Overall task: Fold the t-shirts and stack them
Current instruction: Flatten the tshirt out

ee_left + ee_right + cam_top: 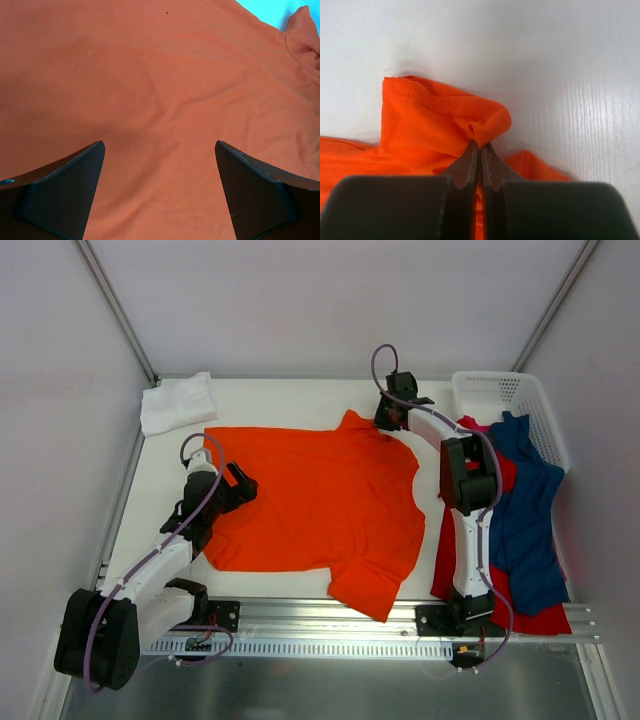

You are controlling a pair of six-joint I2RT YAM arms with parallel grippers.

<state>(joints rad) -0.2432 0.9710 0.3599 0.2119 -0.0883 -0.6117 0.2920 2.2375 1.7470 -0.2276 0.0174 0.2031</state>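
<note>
Far forward, right fingers (pixel 466 169) tight on orange t-shirt (pixel 320 502)

Left jaws apart; right jaws together.

Bright, even light from above; shadows on the worktop (pixel 290 400) are soft and faint. The right wrist view blurs at its near edge.

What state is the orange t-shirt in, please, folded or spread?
Spread, not folded: the orange t-shirt lies flat, sleeves out, the right gripper shut on the far sleeve.
</note>
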